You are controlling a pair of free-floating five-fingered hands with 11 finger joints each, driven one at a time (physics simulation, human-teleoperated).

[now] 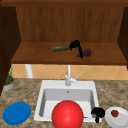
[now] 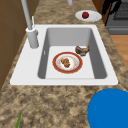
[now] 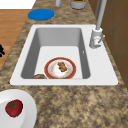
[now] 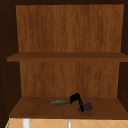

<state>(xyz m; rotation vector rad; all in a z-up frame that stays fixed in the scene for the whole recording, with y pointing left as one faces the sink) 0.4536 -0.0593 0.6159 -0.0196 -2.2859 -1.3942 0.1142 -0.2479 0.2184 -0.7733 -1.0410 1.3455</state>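
Cucumber lies on the lower shelf, its end by the curled left hand, grapes just beside; right hand hangs curled by the plate.

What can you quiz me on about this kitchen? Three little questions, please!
1. True or false: the tomato lies on the blue plate.
2. What is between the cucumber and the grapes on the shelf? A) the left hand B) the tomato C) the faucet
3. Fill in: the red-rimmed plate lies in the ____.

Key: 1. False, it lies on the white plate. 2. A. 3. sink.
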